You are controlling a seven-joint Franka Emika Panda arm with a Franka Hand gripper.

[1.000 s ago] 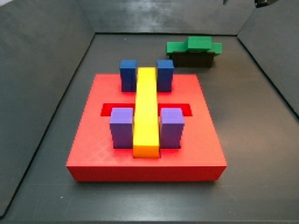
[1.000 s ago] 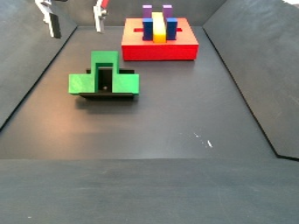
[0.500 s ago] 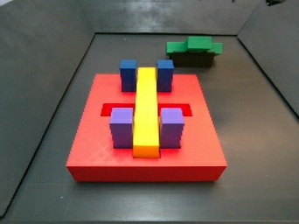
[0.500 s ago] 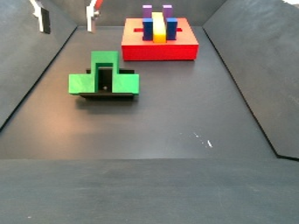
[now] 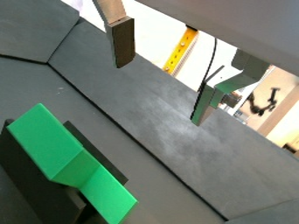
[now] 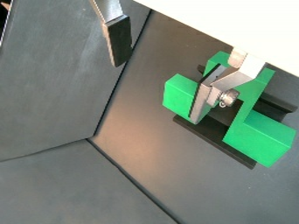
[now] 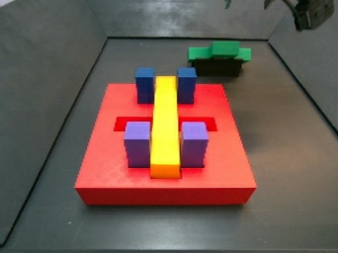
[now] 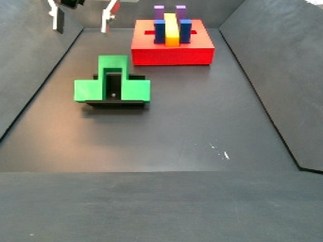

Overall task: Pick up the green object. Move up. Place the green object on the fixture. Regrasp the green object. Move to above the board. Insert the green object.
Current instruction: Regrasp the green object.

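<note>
Green object [image 8: 111,84] sits on the black fixture [image 7: 219,68], on the floor well apart from the board [image 7: 165,173]. Gripper [image 8: 82,16] hangs above and behind it, not touching; fingers [image 5: 121,41] spread apart, nothing between them. In a wrist view the green object [image 6: 228,115] lies below, partly behind one finger [image 6: 211,96]. Board carries a yellow bar [image 7: 165,123], blue blocks [image 7: 145,81] and purple blocks [image 7: 138,144]; recess [image 7: 122,125] empty. Arm mostly out of frame, gripper pointing down.

I see the green object [image 8: 112,85] resting atop the black fixture [image 8: 116,104], well apart from the red board [image 8: 173,52]; the gripper [image 8: 81,15] hangs above, jaws apart.
</note>
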